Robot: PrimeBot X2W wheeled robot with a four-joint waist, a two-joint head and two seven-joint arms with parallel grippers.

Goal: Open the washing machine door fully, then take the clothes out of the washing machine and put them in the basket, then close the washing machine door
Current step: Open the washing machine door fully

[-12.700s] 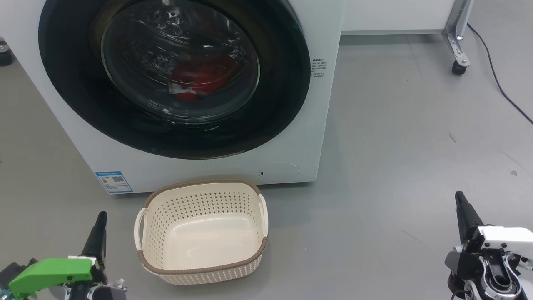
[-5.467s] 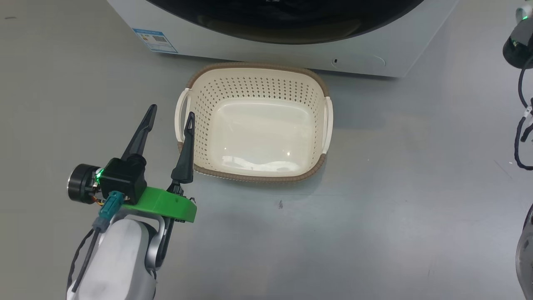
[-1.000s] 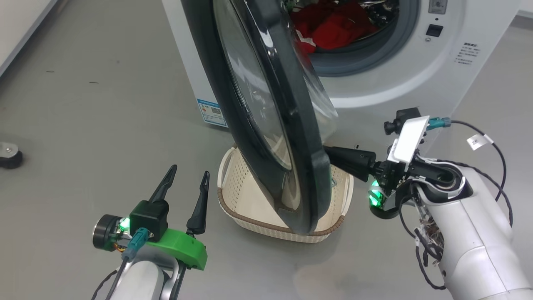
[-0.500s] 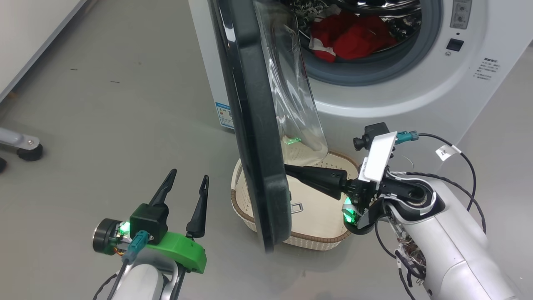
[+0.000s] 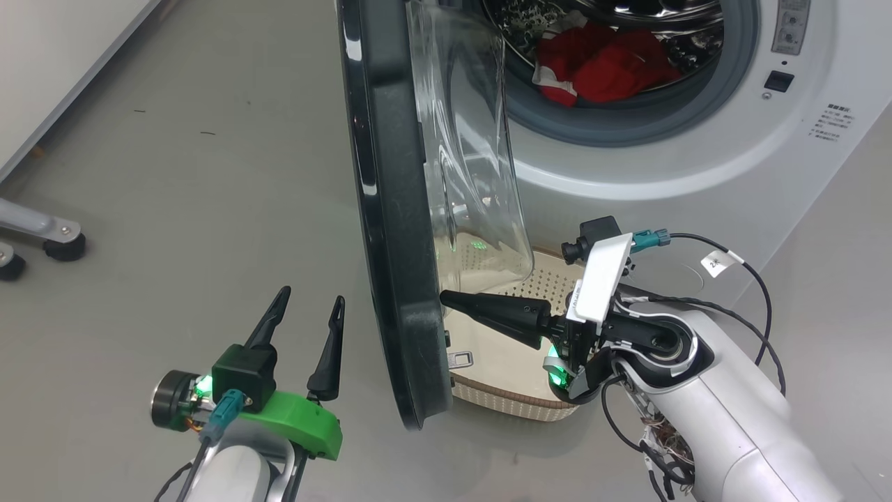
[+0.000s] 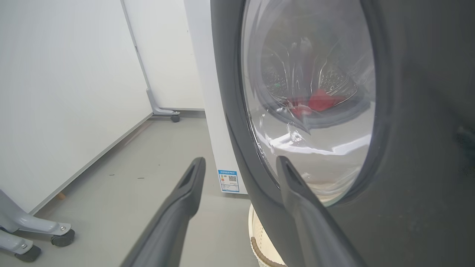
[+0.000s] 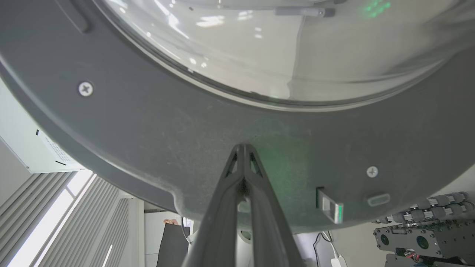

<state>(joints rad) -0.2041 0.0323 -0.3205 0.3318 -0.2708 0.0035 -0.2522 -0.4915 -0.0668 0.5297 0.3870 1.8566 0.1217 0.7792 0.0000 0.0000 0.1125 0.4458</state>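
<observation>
Jaws pressed together, the right gripper (image 5: 446, 298) touches the inner rim of the edge-on washing machine door (image 5: 390, 230), which likely needs pushing leftward, toward the spread-jawed left gripper (image 5: 311, 295).

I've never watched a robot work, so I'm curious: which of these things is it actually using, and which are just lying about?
Part of the job: washing machine, washing machine door, red clothes, basket, right gripper against the door.
Just lying about: wheeled metal frame, white panel.
</observation>
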